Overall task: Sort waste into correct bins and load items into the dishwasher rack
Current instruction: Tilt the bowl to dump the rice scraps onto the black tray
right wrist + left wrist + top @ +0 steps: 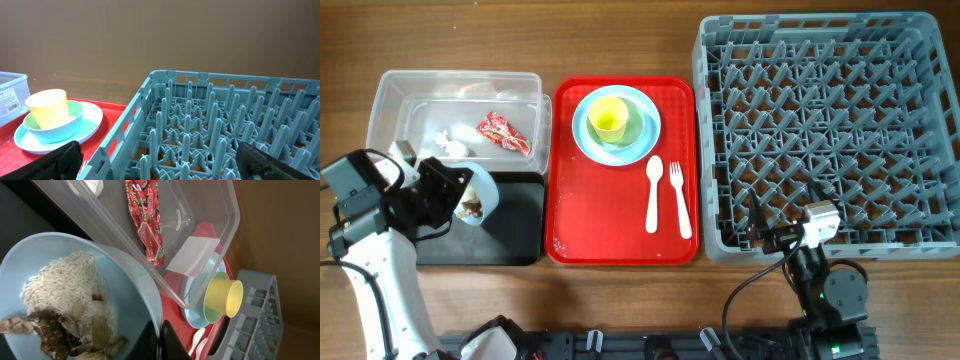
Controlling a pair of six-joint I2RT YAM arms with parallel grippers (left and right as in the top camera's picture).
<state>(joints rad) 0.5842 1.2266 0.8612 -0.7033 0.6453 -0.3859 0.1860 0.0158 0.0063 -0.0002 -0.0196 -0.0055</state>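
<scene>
Likely a robotics lab: wooden table (620,40) with mounted robot arms (380,270).

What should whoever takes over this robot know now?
Left gripper: shut on the small light blue bowl, tilted over the shallow black tray, brownish food scraps inside.
Right gripper: open, empty, by the grey dishwasher rack.
Done: red snack wrapper and white tissue bits in the clear plastic tub.
To do: empty scraps; rack that bowl, light blue plate, pale green bowl, yellow cup, white plastic spoon and fork.

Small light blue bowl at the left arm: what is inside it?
White rice and brownish scraps lie in the bowl. The bowl's bottom beneath them is covered.
</scene>
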